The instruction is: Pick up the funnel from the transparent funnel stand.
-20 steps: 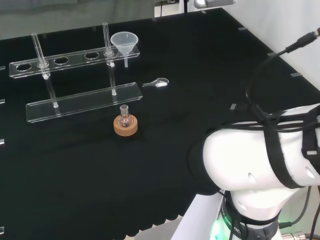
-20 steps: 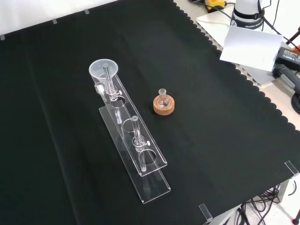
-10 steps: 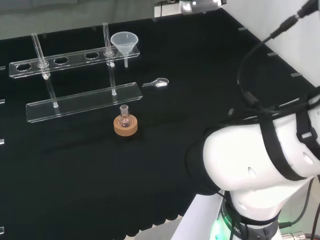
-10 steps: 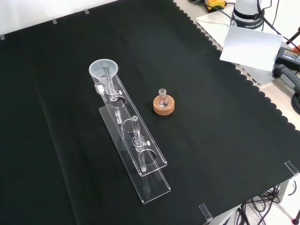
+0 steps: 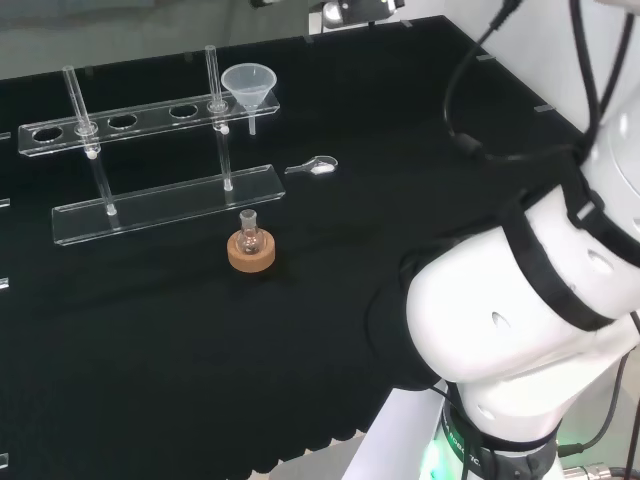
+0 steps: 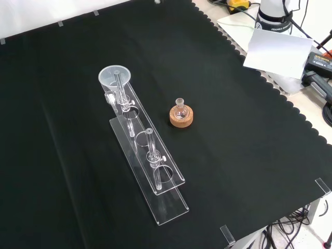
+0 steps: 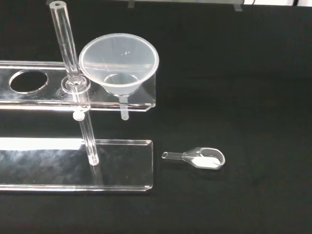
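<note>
A clear funnel (image 5: 249,85) sits in the end hole of the transparent funnel stand (image 5: 170,200), at the stand's right end in the head view. In the front view the funnel (image 6: 114,78) is at the far end of the stand (image 6: 166,202). The wrist view looks down on the funnel (image 7: 118,63) from some way off, its stem poking through the stand's upper plate (image 7: 44,97) beside an upright clear rod (image 7: 66,44). Nothing touches the funnel.
A small clear scoop (image 5: 315,167) with white powder lies just right of the stand's base, also seen as the scoop (image 7: 200,158). A little flask on a cork ring (image 5: 250,245) stands in front of the stand. The arm's white links (image 5: 520,320) fill the head view's right.
In the head view the arm's links and cables have swung upward and toward the bench. The funnel, stand, scoop and flask have stayed put.
</note>
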Action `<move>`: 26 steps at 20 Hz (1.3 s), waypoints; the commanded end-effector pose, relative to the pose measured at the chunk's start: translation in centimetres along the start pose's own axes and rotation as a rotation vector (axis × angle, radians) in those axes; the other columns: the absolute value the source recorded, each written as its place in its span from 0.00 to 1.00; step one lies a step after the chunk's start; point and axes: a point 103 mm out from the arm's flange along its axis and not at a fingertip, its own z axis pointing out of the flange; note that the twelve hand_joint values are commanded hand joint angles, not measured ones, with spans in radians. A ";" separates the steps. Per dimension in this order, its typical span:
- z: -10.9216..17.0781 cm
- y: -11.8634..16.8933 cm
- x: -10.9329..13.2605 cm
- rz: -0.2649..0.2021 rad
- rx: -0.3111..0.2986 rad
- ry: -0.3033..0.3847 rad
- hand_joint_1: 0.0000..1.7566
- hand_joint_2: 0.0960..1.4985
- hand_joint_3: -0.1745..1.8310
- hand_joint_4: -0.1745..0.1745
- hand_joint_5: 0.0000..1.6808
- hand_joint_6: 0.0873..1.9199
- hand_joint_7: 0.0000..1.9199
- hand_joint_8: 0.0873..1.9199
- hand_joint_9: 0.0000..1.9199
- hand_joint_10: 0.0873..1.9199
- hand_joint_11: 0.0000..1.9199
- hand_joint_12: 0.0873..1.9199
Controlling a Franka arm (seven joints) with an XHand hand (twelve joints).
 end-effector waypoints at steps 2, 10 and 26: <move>1.6 6.7 2.5 -0.083 0.050 -0.045 0.15 0.69 0.22 0.49 0.07 0.00 0.00 0.21 0.06 0.35 0.00 0.75; 3.9 7.6 3.9 -0.085 0.130 -0.049 0.19 0.64 0.21 0.49 0.07 0.00 0.00 0.21 0.06 0.35 0.00 0.76; 8.0 9.6 4.9 -0.045 0.281 -0.100 0.30 0.52 0.19 0.46 0.07 0.00 0.00 0.13 0.04 0.38 0.02 0.77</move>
